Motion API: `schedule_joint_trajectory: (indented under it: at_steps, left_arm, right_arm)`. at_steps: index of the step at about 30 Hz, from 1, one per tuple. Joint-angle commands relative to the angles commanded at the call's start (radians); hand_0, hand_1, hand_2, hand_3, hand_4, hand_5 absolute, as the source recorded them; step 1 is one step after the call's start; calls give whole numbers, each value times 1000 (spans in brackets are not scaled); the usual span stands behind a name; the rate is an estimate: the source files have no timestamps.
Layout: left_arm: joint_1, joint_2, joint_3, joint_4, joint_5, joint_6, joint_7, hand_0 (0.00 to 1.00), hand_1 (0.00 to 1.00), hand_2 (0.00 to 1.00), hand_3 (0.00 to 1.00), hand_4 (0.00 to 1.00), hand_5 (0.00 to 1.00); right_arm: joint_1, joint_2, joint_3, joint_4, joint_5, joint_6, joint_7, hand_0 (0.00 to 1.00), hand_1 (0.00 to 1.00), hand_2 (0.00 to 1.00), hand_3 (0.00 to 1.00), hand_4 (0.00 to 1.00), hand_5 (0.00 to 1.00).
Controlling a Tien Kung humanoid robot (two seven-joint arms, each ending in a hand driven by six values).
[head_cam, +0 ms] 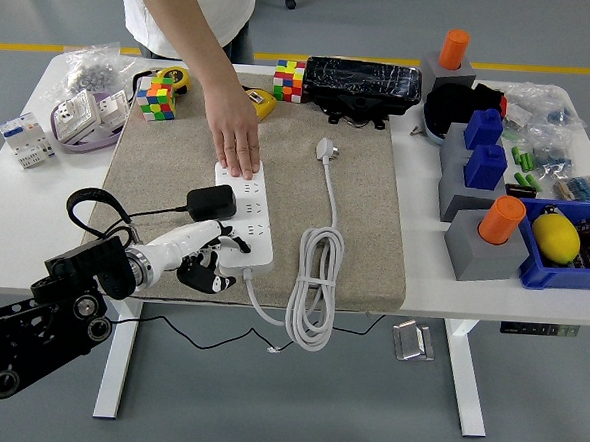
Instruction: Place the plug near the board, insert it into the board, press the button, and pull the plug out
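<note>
**Left hand at near end of power strip, person steadying far end**

Left hand [201, 253] — white and black fingers, reaching in from the lower left on a black arm [39, 306]. It sits at the near left corner of the white power strip [245, 218]; one finger lies extended onto the strip's near end, the others curl below. Nothing is gripped; the hand is mostly closed, one fingertip on top of the strip. Right arm not in the picture.

Black plug [212, 202] — an adapter block, seated on the left side of the strip at mid-length, just far of the robot's fingers. Its black cord [125, 214] runs left and loops off the mat edge.

The strip lies lengthwise, near to far, on a tan mat [354, 235]. A person's hand [236, 137] presses flat on the strip's far end, arm coming down from the far side.

The strip's own white cable [313, 282] leaves its near end, coils at the mat's near edge and runs far to a white plug [326, 149] lying loose on the mat.

Far left of mat: a colour cube [155, 100]. Right of mat: grey blocks with orange pegs [499, 233] and a blue bin [573, 268] holding a yellow object [555, 237].
</note>
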Motion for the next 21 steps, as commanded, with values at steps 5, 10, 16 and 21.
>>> schedule_joint_trajectory:
  at_steps: [5,10,16,21]
  left_arm:
    - [3,3,-38,-21,-79,51,-78,138,95,231,624,752,66]
    - [-6,2,-47,25,-131,192,-198,138,95,231,624,752,66]
    - [-40,-17,-45,117,-111,365,-313,206,161,284,561,821,203]
    - [-86,-37,-17,207,-32,378,-306,510,515,523,557,850,209]
  right_arm:
    - [-1,0,-2,-1,0,0,0,582,660,624,557,956,571]
    - [0,0,-2,0,0,0,0,582,660,624,557,956,571]
    - [-1,1,-2,-2,2,1,-1,582,660,623,557,957,570]
    - [1,-1,-4,0,3,1,0,582,660,623,557,956,571]
